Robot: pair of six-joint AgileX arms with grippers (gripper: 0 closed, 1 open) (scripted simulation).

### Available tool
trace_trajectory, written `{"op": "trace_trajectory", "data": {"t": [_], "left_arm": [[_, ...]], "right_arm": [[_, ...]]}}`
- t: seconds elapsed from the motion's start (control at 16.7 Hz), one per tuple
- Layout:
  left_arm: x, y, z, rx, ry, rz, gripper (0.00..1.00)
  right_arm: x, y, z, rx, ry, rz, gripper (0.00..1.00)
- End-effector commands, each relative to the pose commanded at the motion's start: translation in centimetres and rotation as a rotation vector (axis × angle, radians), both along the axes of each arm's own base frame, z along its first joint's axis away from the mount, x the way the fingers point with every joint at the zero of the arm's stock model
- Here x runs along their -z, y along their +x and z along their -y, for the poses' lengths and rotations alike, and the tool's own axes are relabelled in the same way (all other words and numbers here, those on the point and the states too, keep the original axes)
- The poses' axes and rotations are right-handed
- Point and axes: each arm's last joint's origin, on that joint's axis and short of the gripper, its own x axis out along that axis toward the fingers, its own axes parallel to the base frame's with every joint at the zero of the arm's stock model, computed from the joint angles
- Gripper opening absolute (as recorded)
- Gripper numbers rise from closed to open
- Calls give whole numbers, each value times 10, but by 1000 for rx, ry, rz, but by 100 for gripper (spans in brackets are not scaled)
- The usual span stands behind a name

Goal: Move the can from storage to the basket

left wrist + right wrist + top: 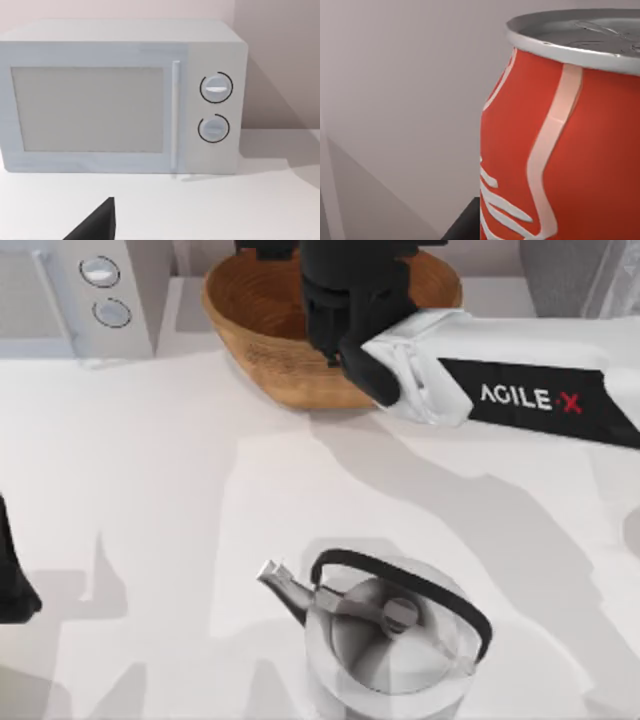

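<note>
**Right arm over the basket, can close at its wrist**

The white table lies open mid-surface. Wicker basket sits at the far edge, beside the microwave; steel kettle stands near. Right gripper hangs above the basket; finger opening cannot be told. The can stands upright against the wrist camera. The left arm is parked at the left edge.

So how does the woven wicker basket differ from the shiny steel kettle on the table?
The tan woven wicker basket is an open bowl at the table's far edge; the shiny steel kettle is closed by a lid, with a black handle and a spout, at the near edge. The right arm hangs over the basket, not the kettle. Both rest on the white table.
</note>
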Motion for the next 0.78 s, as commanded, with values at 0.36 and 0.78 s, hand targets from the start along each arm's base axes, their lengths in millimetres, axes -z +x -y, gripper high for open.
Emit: {"op": "trace_trajectory", "data": {"t": [0.36,0.78], "left_arm": [[0,0,0,0,0,0,100],[0,0,0,0,0,0,100]], "right_arm": [[7,10,0,1,-4,-7,0],[10,23,0,0,0,0,0]]}}
